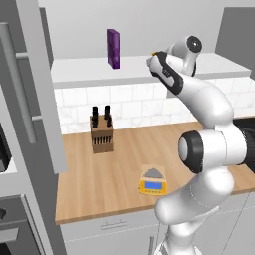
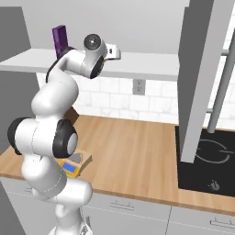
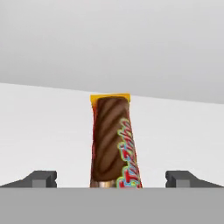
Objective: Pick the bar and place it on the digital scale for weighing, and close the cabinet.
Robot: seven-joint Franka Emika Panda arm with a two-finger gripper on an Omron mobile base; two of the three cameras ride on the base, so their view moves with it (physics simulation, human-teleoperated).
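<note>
Left base view, left to right: cabinet [image 1: 37,94] door stands swung open at 9 o'clock, its long grey bar handle [image 1: 17,79] facing the camera. Purple box [image 1: 113,48] upright on the white inner shelf [image 1: 84,69] at 12 o'clock. Knife block [image 1: 101,133] on the wooden counter [image 1: 99,184], against the tiled backsplash, below and slightly left of the box. Digital scale [image 1: 153,181] sits on the counter at 6 o'clock from centre, near the front edge, top plate bare, touching nothing else. Arm reaches up from lower right, hand at shelf height around 1 o'clock, well right of the purple box.

Right base view: scale [image 2: 73,164] partly hidden behind the arm's lower joint at 8 o'clock. Purple box [image 2: 60,38] at 11 o'clock behind the arm. Other cabinet door [image 2: 202,78] open, hanging over the black cooktop [image 2: 206,165] at 3 to 4 o'clock.

Hand view: bar [image 3: 113,142] lies flat on the white shelf, long axis running away from the camera, yellow end at 12 o'clock. Gripper [image 3: 112,178] spread wide, one fingertip [image 3: 41,178] at 8 o'clock, the other at 4 o'clock, bar's near end between them. Neither tip touches the wrapper, clear gap each side. Bar not gripped.
</note>
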